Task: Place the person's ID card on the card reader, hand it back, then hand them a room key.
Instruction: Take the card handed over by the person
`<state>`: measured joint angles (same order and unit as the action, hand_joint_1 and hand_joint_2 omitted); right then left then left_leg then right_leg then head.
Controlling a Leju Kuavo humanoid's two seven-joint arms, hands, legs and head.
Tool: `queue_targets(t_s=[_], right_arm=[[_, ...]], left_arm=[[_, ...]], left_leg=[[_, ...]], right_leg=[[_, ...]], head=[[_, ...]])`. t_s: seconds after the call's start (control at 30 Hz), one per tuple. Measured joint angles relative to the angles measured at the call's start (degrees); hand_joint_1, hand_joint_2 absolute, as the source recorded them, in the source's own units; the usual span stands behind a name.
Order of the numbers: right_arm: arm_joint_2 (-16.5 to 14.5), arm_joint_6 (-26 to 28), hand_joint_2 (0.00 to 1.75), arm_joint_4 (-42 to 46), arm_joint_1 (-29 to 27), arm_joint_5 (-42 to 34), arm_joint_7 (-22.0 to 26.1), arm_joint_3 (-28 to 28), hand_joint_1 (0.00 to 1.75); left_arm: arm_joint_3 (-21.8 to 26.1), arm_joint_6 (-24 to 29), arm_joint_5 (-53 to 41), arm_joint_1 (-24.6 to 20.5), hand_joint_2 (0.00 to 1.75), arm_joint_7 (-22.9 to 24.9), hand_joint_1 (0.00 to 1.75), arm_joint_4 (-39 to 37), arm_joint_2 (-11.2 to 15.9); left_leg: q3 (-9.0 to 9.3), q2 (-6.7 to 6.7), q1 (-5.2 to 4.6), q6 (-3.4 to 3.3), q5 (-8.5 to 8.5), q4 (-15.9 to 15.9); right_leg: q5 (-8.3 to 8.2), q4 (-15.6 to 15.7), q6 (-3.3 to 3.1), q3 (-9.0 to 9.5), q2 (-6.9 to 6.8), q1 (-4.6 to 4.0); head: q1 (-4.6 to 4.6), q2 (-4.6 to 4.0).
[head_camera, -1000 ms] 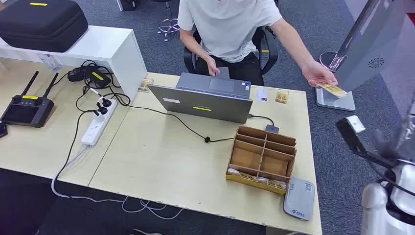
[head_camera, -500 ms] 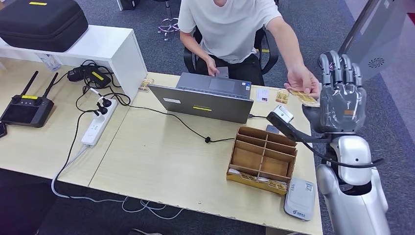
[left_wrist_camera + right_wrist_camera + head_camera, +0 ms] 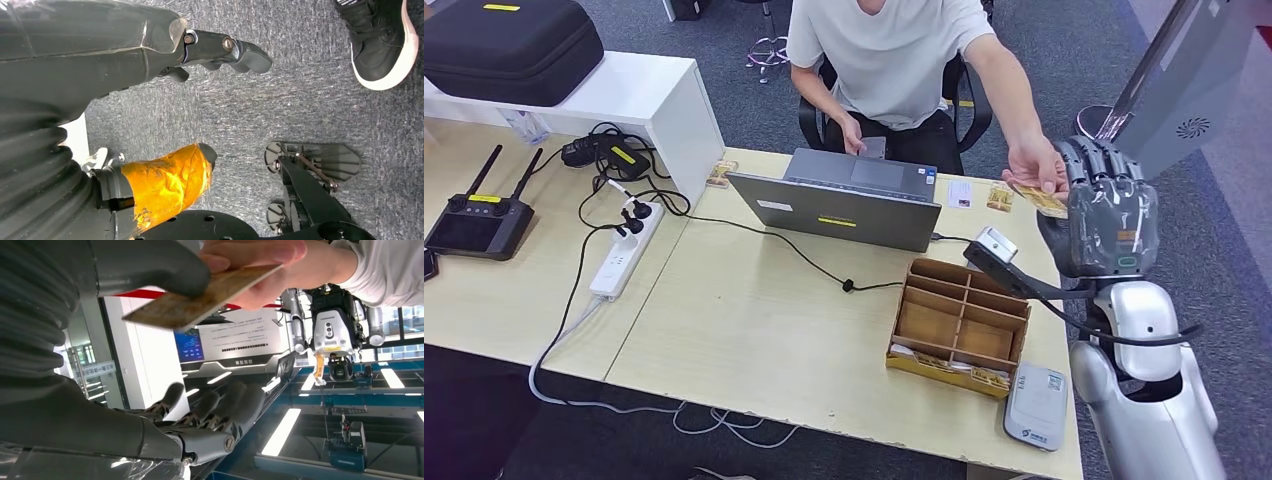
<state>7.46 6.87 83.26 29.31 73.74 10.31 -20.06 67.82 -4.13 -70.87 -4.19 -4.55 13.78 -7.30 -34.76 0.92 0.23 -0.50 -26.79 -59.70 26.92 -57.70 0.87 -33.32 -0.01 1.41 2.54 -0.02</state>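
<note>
I see a pale wooden table (image 3: 754,330) with a grey laptop (image 3: 849,205) on it, a cardboard divider box (image 3: 960,325) nearer my right hand's fingers (image 3: 1114,165), and a grey card reader (image 3: 1036,405) below them at the edge. A white power strip (image 3: 624,250) and a black controller (image 3: 479,220) lie well away.

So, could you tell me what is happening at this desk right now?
A seated person's hand holds out an ID card to the robot's raised right hand, whose thumb is at the card with fingers apart. The card reader waits at the table's near corner. The left hand hangs over the floor.
</note>
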Motion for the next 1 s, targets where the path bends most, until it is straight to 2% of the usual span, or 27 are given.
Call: queue_targets(t_s=[0.57, 0.8, 1.0], right_arm=[[1.33, 1.48, 1.75, 0.26, -0.51, -1.89, 1.07, -0.77, 1.75], [1.93, 6.07, 1.75, 3.8, -6.12, -0.78, 0.16, -0.14, 1.75], [2.97, 12.05, 1.75, 8.03, -14.0, 2.26, 1.13, 4.4, 1.75]], left_arm=[[0.0, -2.2, 0.66, -0.01, 1.75, -0.2, 0.0, -0.31, 0.15], [0.06, -0.36, 1.89, 0.0, 1.75, 0.27, 0.0, -0.31, 0.13], [1.32, 0.16, 3.44, 0.04, 1.75, 0.77, 0.0, -0.31, 0.0]], left_leg=[[0.01, 0.01, 0.0, 0.0, 0.0, 0.0], [-0.01, 0.03, 0.0, -0.02, -0.02, 0.0], [-0.03, 0.04, -0.01, -0.05, -0.05, 0.0]], right_leg=[[0.0, 0.0, 0.0, -0.01, -0.01, 0.0], [0.02, 0.02, 0.01, -0.03, -0.04, 0.0], [0.04, 0.04, 0.05, -0.01, -0.06, 0.01]], head=[[-0.01, 0.0], [0.0, 0.0], [0.0, 0.0]])
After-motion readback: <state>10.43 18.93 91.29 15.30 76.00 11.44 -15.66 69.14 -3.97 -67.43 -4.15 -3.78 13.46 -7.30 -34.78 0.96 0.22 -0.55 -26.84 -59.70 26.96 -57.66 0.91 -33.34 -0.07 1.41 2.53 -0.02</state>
